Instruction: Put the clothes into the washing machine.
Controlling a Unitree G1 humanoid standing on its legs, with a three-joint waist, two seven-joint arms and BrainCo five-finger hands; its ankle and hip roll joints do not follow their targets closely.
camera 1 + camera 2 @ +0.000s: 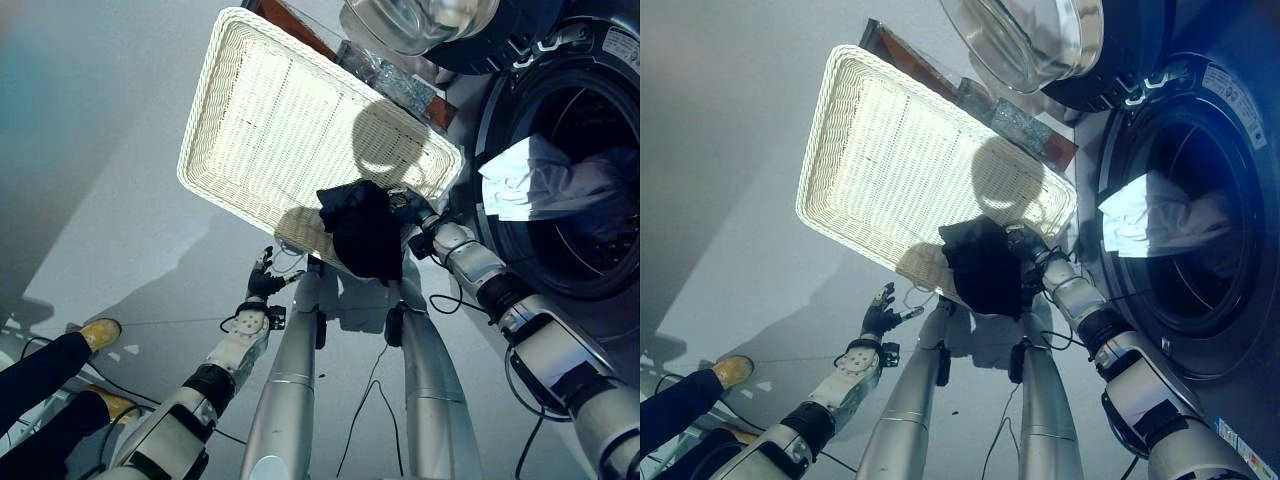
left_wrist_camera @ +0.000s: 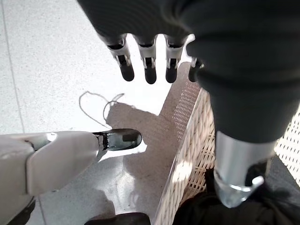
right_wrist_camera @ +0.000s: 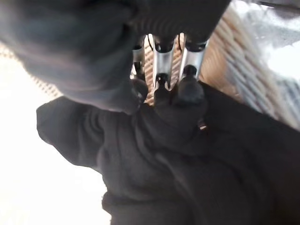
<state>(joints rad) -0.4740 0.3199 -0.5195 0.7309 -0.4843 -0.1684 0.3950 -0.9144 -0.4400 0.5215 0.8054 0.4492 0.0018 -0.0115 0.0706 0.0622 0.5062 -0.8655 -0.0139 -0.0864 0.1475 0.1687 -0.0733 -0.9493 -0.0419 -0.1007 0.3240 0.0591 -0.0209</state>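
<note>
Head stereo pair looks steeply down, both eyes sharing the wicker basket and washer drum, w/ slight sideways offset. Left wrist cam sits v. close, looking along the left hand at floor. Right wrist cam's tight on black garment.

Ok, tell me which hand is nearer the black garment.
The right hand: its fingers are curled into the black garment at the wicker basket edge. The left hand hangs open over the floor, apart from it.
</note>
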